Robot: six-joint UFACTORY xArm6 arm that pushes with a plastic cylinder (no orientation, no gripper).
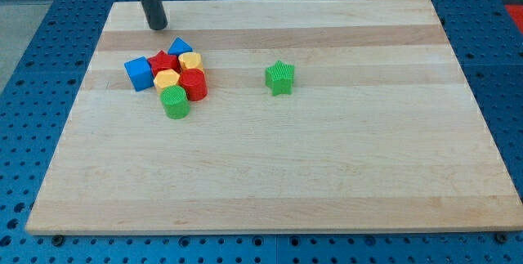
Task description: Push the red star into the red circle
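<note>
- my tip [158, 27] rests on the desk [327, 174], just above the cluster (no fingers on this rod, so no state to tell)
- one blue cube [139, 73]
- red star [163, 62] touching red circle [194, 84]
- two yellow blocks [167, 79]
- one green cylinder [175, 101]
- one green star [279, 78], well apart

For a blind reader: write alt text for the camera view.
My tip rests above a tight cluster: red star, red circle, blue cube, blue triangle, two yellow blocks, green cylinder. A green star sits alone on the wooden board.
</note>
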